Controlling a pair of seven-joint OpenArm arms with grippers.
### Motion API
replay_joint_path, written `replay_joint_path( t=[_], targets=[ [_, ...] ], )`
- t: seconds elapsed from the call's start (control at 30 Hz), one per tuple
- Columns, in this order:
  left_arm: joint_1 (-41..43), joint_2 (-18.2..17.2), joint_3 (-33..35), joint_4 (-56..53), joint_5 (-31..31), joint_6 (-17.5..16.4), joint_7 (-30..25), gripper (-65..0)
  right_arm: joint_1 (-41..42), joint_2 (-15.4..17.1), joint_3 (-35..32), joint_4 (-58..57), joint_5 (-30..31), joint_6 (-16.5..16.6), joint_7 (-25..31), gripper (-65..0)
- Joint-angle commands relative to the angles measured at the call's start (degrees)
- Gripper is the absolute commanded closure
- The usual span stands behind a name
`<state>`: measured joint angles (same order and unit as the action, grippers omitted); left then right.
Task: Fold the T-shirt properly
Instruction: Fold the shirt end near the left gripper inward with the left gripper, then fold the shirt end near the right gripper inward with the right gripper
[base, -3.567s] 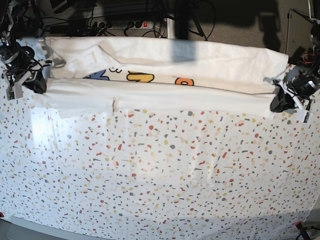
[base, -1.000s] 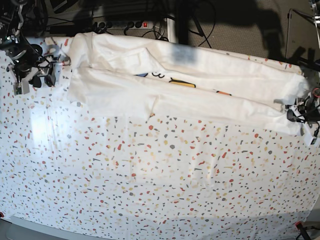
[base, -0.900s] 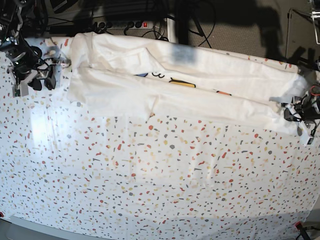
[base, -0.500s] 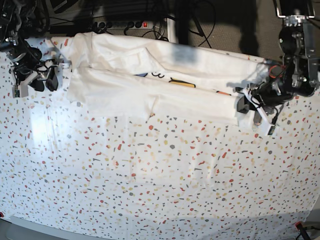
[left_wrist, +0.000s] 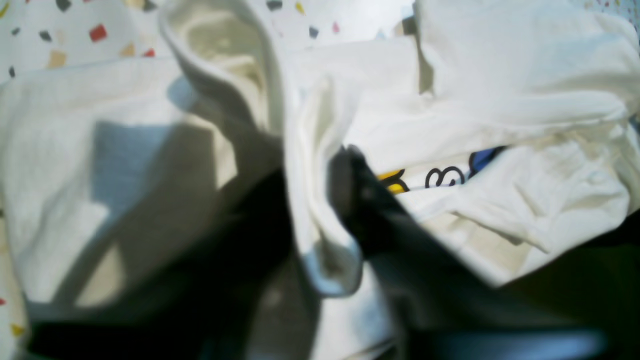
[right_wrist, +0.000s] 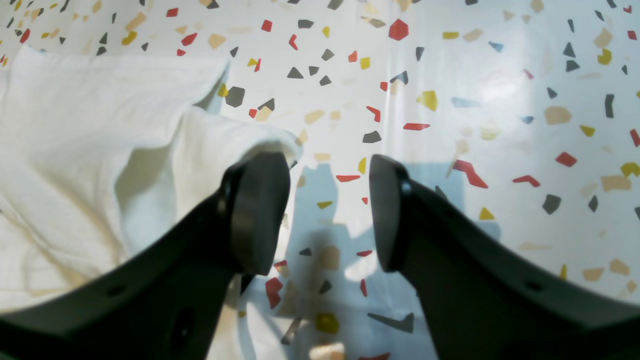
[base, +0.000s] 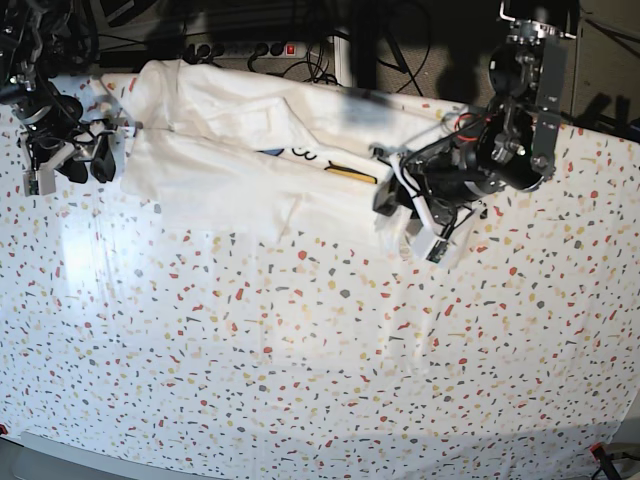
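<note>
T-shirt (base: 250, 150) lies bunched along the tabletop's (base: 300, 360) far edge. Left gripper (base: 410, 215) has cloth between its fingers, grip unclear; the fold may spring back if it slips. Right gripper (right_wrist: 327, 210), fingers apart and empty, sits beside the shirt's end.

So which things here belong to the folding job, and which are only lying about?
Job:
- T-shirt
- left claw, with a fold of the shirt between its fingers
- right claw, open beside the shirt

Lying about:
- speckled tablecloth
- power strip and cables behind the table
</note>
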<state>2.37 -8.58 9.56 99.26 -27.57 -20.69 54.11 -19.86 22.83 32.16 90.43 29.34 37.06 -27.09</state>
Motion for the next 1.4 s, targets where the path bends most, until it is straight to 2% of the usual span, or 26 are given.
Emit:
replay_joint_path(
  t=[0.0,0.03,0.07,0.33,0.43,0.6,0.77,0.87,0.93,1.1,1.17,1.37],
  targets=[
    [-0.79,0.02,0.57,1.11,-1.05,-0.02,-1.57,-27.7,0.33,1.11,0.46,0.94,1.11,0.00,1.14,-29.7],
    [-0.79,0.02,1.09,1.11,-1.46,0.28,-1.84,-32.5,0.33,1.14,0.46,0.94,1.11,0.00,1.14,-29.7],
    [-0.81,0.02,1.49,1.11,-2.67,0.92,-1.92,-34.3,0.33,1.14,0.46,0.94,1.11,0.00,1.14,-29.7],
    [-2.01,0.96,1.77,1.14,-15.58,0.96,-1.22,-34.4,0.33,1.14,0.46,0.94,1.11,0.00,1.14,-29.7],
    [-3.65,0.94,1.75,1.14,-15.85,-1.11,-0.04,-34.4,0.33,1.14,0.46,0.94,1.11,0.00,1.16,-29.7],
    [-6.56,0.52,1.75,1.14,-6.67,-1.18,0.24,-34.4,0.33,1.11,0.46,0.94,1.14,-0.02,-0.50,-29.6],
    [-7.19,-2.80,1.75,1.11,6.21,-1.11,-3.28,-34.4,0.94,1.14,0.46,0.74,1.16,-0.02,-10.91,-29.7],
    [-6.08,-5.27,1.75,1.05,10.91,0.46,-5.31,-34.4,2.08,1.14,0.46,-0.17,1.38,-0.04,-13.77,-29.7],
    [-4.92,-6.71,1.75,0.94,12.39,1.60,-6.19,-34.4,3.52,1.14,0.46,-1.16,2.73,-0.02,-17.68,-29.7],
    [-1.05,-11.47,1.75,0.74,14.73,6.62,-11.61,-34.3,6.82,1.11,0.46,-2.12,14.43,2.94,-31.06,-29.7],
    [0.50,-13.29,1.75,0.72,14.75,8.46,-13.46,-34.3,7.69,1.09,0.46,-2.12,16.72,2.94,-33.44,-29.7],
    [2.58,-16.41,1.75,-0.02,14.75,11.63,-14.51,-34.3,8.76,0.13,0.37,-3.04,16.72,2.94,-34.77,-29.7]
  ],
)
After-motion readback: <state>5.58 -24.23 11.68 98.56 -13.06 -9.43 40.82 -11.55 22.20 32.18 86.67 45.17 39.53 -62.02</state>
